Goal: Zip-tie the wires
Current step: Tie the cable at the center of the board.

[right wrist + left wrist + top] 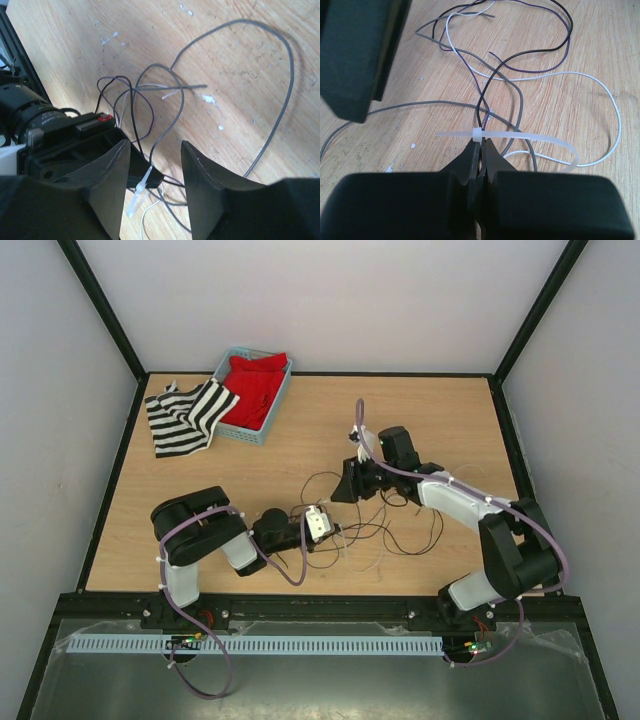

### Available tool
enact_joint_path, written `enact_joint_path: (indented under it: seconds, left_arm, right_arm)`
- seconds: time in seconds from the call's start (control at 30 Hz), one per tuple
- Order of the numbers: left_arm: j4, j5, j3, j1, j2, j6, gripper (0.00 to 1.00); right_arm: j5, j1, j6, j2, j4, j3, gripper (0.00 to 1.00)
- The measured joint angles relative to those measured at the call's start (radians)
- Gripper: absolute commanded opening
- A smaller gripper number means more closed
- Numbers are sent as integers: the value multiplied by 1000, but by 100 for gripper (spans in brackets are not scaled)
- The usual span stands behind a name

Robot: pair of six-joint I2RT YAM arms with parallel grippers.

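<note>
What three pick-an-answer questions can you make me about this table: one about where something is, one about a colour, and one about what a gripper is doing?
1. Where is the blue basket?
A) far left part of the table
B) between the two arms
C) near right corner

2. What colour is the zip tie?
A) red
B) white
C) green

3. What is the left gripper doing?
A) standing wide open
B) shut on a cloth
C) shut on the zip tie

Answers: 1 A, it sits beside the striped cloth at the far left. 2 B, the strip is plainly white. 3 C, its jaws pinch the tie at its head.
</note>
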Motion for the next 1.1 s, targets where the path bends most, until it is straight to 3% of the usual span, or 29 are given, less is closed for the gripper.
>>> enact_joint_path:
  seconds: [0.23,0.63,0.73,0.87,1.1]
  left_arm:
    - [0,0,0,0,0,-3,0]
    - [-3,0,0,0,0,-3,0]
    - [-4,0,0,0,0,-5,0]
    - [-8,-1,0,0,0,-6,0]
    - [-16,-1,0,3,0,-7,0]
  right_arm:
    - [-2,5,-3,-39,-8,-88,54]
    - [-11,47,21,-32,7,-136,40]
    - [-12,49,32,-29,17,-146,29]
    - [-25,52,44,-26,27,-153,3]
    - [-30,53,43,-7,22,-135,0]
